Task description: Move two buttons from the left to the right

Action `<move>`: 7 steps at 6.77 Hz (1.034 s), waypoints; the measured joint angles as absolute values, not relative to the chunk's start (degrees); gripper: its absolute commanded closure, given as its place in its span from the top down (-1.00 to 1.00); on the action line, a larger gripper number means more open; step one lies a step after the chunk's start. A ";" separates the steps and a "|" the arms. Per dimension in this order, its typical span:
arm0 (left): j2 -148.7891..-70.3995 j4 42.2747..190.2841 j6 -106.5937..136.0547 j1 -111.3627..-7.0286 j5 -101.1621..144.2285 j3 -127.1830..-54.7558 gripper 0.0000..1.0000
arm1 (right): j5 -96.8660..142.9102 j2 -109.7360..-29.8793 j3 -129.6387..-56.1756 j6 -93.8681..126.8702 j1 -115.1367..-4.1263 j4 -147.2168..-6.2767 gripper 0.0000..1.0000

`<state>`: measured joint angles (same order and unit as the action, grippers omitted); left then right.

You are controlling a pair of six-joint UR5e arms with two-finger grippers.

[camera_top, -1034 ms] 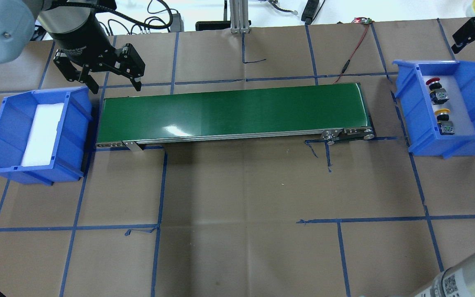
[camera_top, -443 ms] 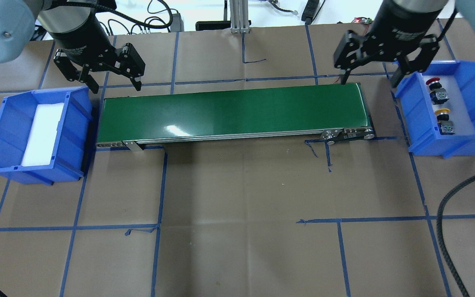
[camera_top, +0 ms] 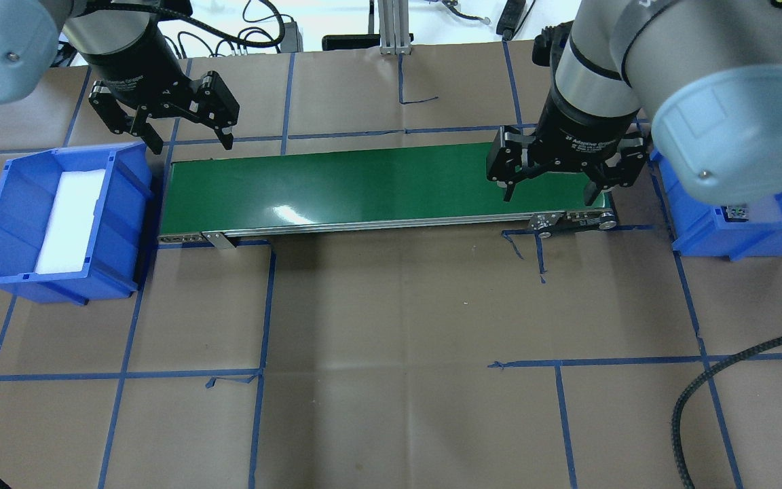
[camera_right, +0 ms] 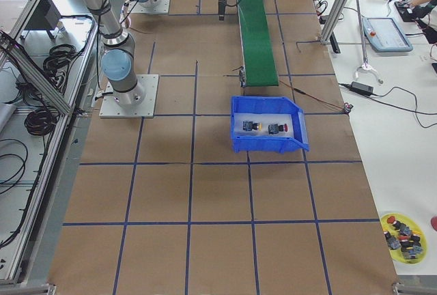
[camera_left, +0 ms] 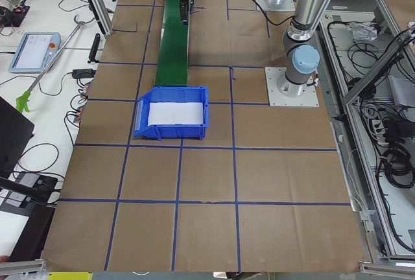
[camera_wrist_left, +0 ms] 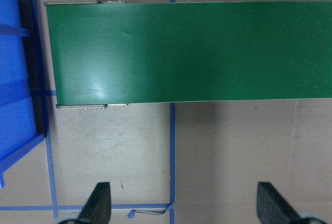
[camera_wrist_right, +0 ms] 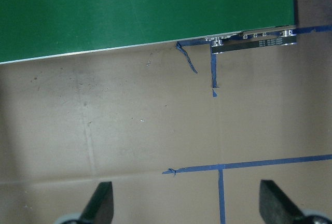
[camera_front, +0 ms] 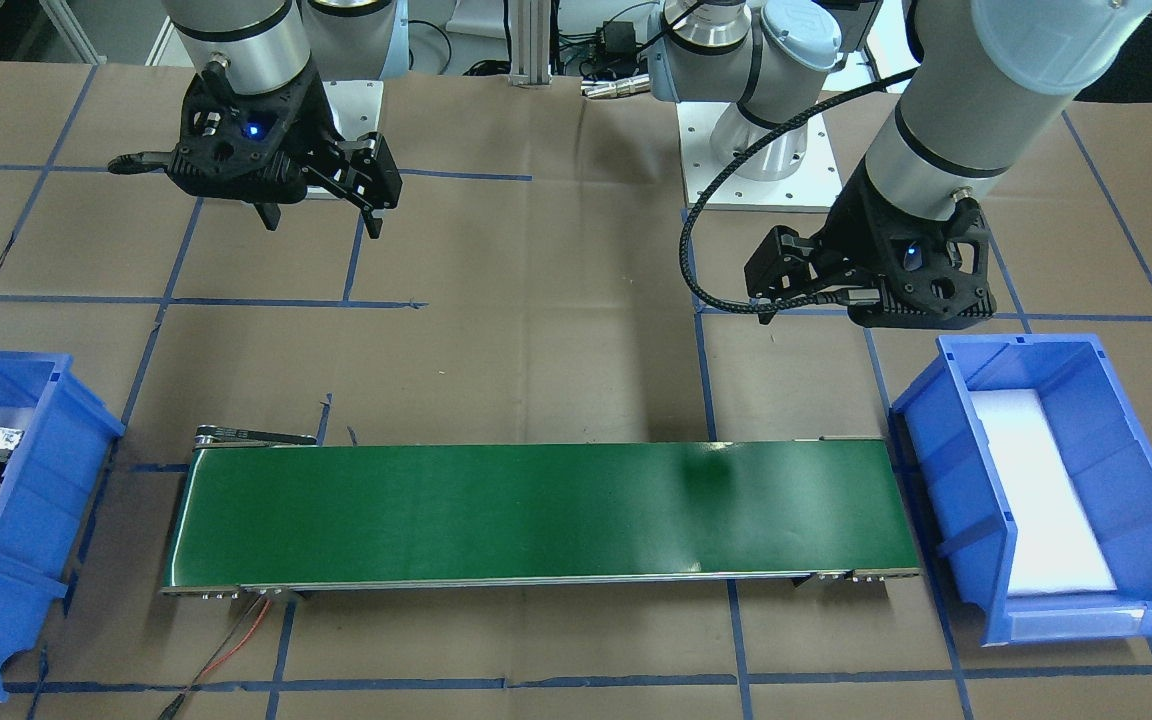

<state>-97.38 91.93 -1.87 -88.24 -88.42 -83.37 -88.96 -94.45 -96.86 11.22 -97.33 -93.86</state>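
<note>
At right bin (camera_right: 270, 146): both buttons (camera_right: 251, 126) delivered.
Empty, spread right fingers (camera_top: 508, 190) have swung over belt (camera_top: 364, 183) end; left fingers (camera_top: 227, 140) spread too.

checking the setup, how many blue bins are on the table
2. The left bin sits beside the conveyor on the robot's left, holding white foam; the right bin, at the opposite end, holds both buttons.

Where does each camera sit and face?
Front-facing: across the table, facing the robot; left arm, right arm.
Overhead: behind the robot, looking down; left gripper, right gripper.
Exterior left: table's left end, along the conveyor; left arm near.
Exterior right: right end; bin, right arm near.
Left wrist: down on conveyor's left end; own fingertips.
Right wrist: conveyor's right end; own fingertips.
Wrists share the conveyor.
</note>
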 measured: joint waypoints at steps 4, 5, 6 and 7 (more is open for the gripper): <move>-97.38 91.93 -1.91 -88.24 -88.42 -83.39 1.00 | -89.22 -95.77 -97.45 5.77 -95.34 -95.23 1.00; -97.38 91.93 -1.87 -88.24 -88.42 -83.35 1.00 | -89.18 -95.77 -97.46 5.73 -95.26 -95.35 1.00; -97.38 91.91 -1.85 -88.24 -88.42 -83.33 1.00 | -89.19 -95.76 -97.50 5.72 -95.22 -95.36 1.00; -97.38 91.87 -1.82 -88.24 -88.42 -83.33 1.00 | -89.20 -95.78 -97.51 5.71 -95.20 -95.31 1.00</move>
